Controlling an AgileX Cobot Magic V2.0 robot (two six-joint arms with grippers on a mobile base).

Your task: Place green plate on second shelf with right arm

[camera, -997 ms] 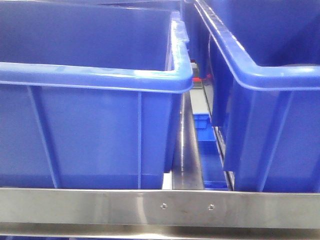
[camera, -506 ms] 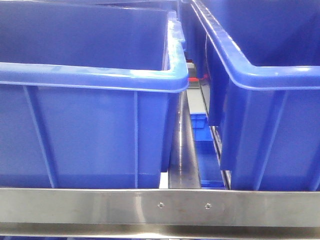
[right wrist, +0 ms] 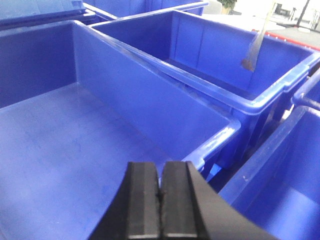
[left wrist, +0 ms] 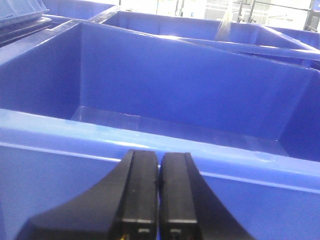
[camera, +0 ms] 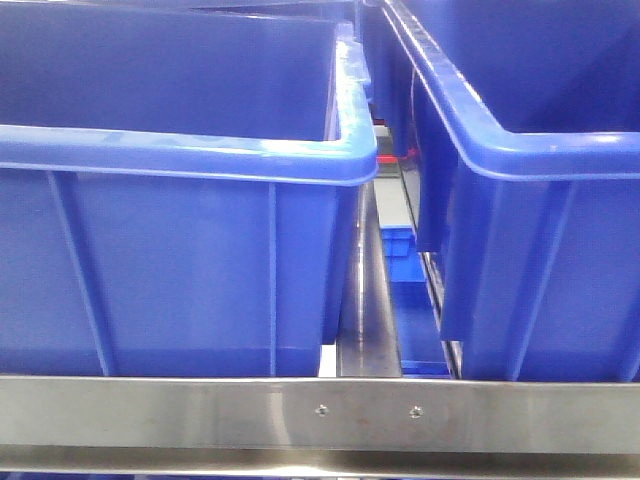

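Bins filled every view: left blue bin (camera: 180, 250) and right blue bin (camera: 540, 200) stood side by side behind a steel rail (camera: 320, 412), narrow gap between. Left gripper (left wrist: 158, 200) jaws were clenched, empty, above a bin rim. Right gripper (right wrist: 160, 205) jaws were clenched, empty, over a bin floor. Green plate was visible in no view.

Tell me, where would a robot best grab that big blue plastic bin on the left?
Probably the overhanging rolled lip of the big blue plastic bin, jaws straddling its near wall from above: the walls themselves are tall, smooth and too broad to span.
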